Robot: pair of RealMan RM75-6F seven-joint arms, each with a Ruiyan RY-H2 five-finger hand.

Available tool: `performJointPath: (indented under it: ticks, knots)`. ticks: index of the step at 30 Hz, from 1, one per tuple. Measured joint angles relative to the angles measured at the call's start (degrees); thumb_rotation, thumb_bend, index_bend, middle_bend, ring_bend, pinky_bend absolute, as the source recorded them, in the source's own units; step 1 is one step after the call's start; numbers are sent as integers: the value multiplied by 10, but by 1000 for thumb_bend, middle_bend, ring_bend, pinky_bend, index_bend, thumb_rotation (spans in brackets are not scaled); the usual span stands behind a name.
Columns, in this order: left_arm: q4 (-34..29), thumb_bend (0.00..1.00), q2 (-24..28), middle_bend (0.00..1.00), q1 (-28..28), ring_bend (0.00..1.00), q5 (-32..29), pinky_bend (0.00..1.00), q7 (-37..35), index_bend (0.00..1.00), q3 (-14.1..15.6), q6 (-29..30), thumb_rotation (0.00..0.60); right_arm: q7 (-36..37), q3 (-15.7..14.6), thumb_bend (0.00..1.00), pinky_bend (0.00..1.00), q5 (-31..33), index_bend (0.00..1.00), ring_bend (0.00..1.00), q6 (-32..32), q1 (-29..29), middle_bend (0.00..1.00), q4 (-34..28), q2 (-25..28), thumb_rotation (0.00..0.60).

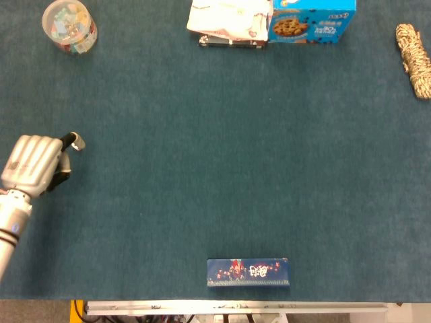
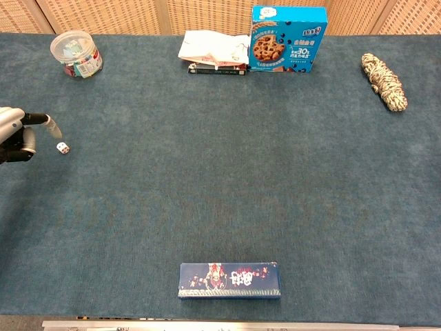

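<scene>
My left hand (image 1: 30, 165) hovers at the table's left side, fingers curled in and the thumb poking out to the right. In the chest view the left hand (image 2: 15, 134) shows only partly at the frame's edge. A small white die (image 2: 63, 147) lies on the blue cloth just below and right of the thumb tip, apart from it. In the head view I cannot make the die out beside the thumb. Nothing is in the hand. My right hand appears in neither view.
A clear jar (image 1: 69, 25) of small items stands at the back left. Papers on a book (image 1: 229, 20) and a blue cookie box (image 1: 312, 20) sit at the back middle. A rope bundle (image 1: 413, 50) lies back right. A long dark box (image 1: 248, 272) lies by the front edge.
</scene>
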Motion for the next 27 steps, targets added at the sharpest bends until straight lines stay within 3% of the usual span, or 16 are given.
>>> performJointPath:
  ticks: [3, 6, 12, 14, 17, 21, 27]
  knots:
    - [-11, 994, 10, 1000, 18, 998, 30, 1000, -9, 332, 5, 41, 600, -1, 0, 222, 773, 1, 799, 534, -1, 0, 609, 0, 0, 600]
    - [-13, 992, 17, 976, 39, 889, 63, 925, -20, 306, 12, 90, 600, -4, 1, 222, 773, 3, 799, 534, -2, 1, 608, 0, -1, 600]
    - [-4, 955, 24, 468, 84, 456, 100, 534, 6, 237, 16, 179, 600, -10, 2, 223, 773, 8, 799, 534, -4, 0, 608, 1, -2, 600]
    - [2, 797, 22, 305, 97, 308, 105, 370, 24, 204, 15, 198, 600, -10, 2, 222, 773, 8, 799, 534, -5, 0, 608, 0, -2, 600]
    - [19, 536, 18, 176, 116, 200, 108, 255, 37, 163, 11, 223, 600, -8, 2, 222, 773, 8, 798, 534, -3, -1, 609, 0, -1, 600]
    - [29, 341, 17, 153, 127, 177, 112, 245, 24, 150, 7, 232, 600, -4, 6, 221, 773, 11, 796, 530, 1, -2, 608, 1, -2, 600]
    - [32, 326, 23, 154, 125, 177, 120, 247, 19, 155, 7, 219, 600, 3, 8, 222, 773, 17, 786, 529, -6, 1, 608, 5, 0, 600]
